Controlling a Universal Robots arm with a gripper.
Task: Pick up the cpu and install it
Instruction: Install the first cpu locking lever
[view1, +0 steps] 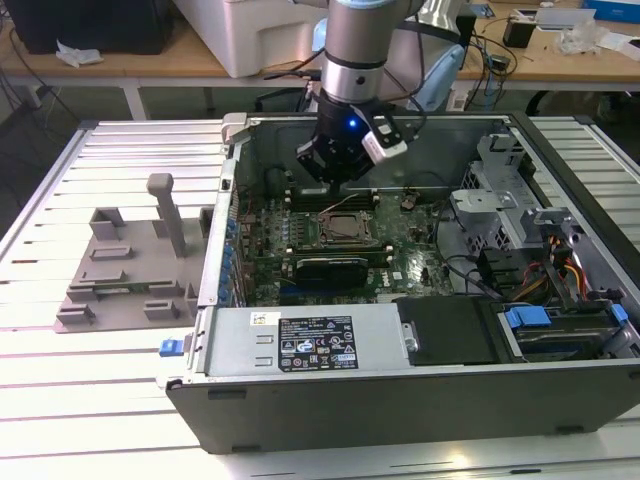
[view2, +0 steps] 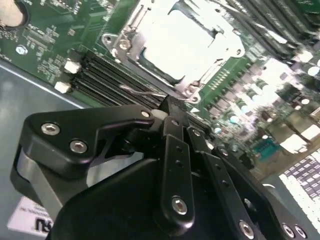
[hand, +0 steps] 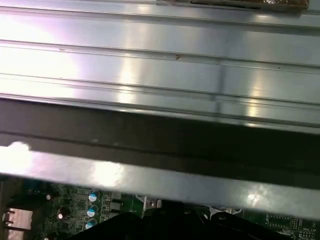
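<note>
In the second wrist view a bright silvery square, the cpu (view2: 177, 42), lies flat inside the metal socket frame (view2: 122, 45) on the green motherboard (view2: 50, 30). In the exterior view the socket (view1: 345, 228) sits mid-board inside the open computer case. My gripper (view1: 335, 178) hangs just above the board, a little behind the socket. Its black fingers (view2: 175, 145) meet at the tips, so my gripper (view2: 171, 106) is shut, with nothing visible between them. The tips hover beside the socket's edge, over the dark memory slots (view2: 107, 80).
A grey plastic tray (view1: 130, 270) with upright posts lies on the slatted table at the exterior view's left. The case wall (hand: 160, 65) rises close behind the gripper. A power supply (view1: 300, 340) lines the case's near side; drive cage and cables (view1: 540, 250) fill the exterior view's right.
</note>
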